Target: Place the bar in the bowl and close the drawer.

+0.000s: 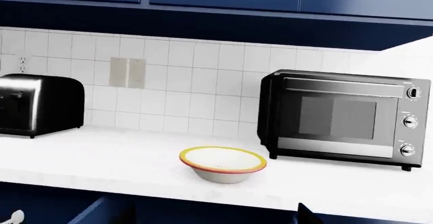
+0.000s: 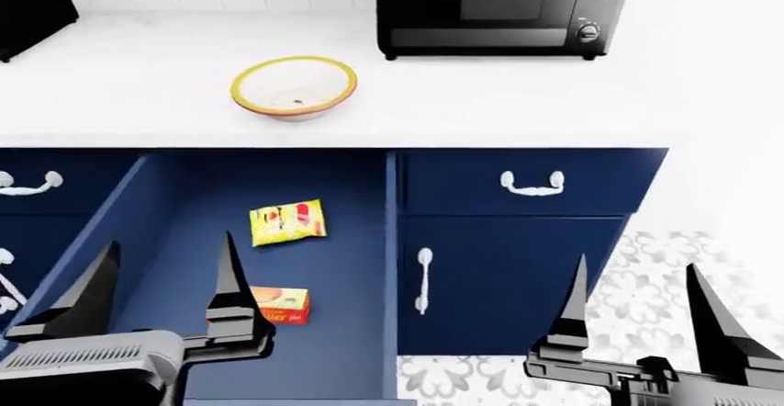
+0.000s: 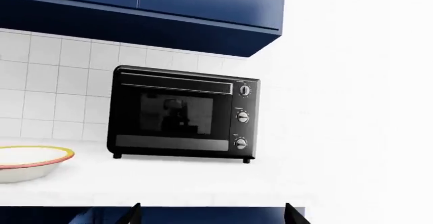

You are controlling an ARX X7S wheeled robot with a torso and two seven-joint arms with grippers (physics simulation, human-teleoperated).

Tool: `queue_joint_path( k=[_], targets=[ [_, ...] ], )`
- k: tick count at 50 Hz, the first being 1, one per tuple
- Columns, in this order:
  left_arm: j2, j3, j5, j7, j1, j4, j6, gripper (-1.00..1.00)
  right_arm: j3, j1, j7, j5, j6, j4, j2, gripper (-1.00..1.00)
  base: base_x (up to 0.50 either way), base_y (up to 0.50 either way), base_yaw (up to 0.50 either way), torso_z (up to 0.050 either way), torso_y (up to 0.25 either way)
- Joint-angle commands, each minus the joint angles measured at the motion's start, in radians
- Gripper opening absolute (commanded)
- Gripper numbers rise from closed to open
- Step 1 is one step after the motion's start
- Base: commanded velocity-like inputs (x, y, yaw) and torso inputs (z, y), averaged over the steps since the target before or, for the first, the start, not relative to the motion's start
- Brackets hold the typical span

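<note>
- The drawer [image 2: 355, 241] stood open below the left fingers [image 2: 230, 282], its top unobstructed.
- Inside, a yellow snack packet [image 2: 288, 221] lay just beyond those fingers, apart from the butter box beside them.
- On the desk [image 2: 515, 103] beyond, the bowl [image 2: 294, 86] sat uncovered; the oven [image 2: 502, 6] stood rightward.

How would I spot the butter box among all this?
Find the white counter, then the open navy drawer below it. Two items lie inside: the butter box is the small red-and-yellow carton nearer the robot, unlike the flat yellow snack packet behind it.
</note>
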Motion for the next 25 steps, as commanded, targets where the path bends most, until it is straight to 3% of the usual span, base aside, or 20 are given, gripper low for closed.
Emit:
queue_joint_path(
  k=[1, 25],
  targets=[
    [-0.008, -0.001, -0.015, -0.010, -0.003, -0.001, 0.004, 1.00, -0.001, -0.004, 0.009, 0.005, -0.002, -0.002, 0.009, 1.00, -0.07, 0.50, 0.00, 0.000, 0.000],
    [-0.026, 0.006, -0.028, -0.031, -0.009, -0.009, 0.009, 1.00, -0.009, -0.012, 0.032, 0.006, -0.016, 0.000, 0.021, 1.00, -0.06, 0.50, 0.00, 0.000, 0.000]
  ],
)
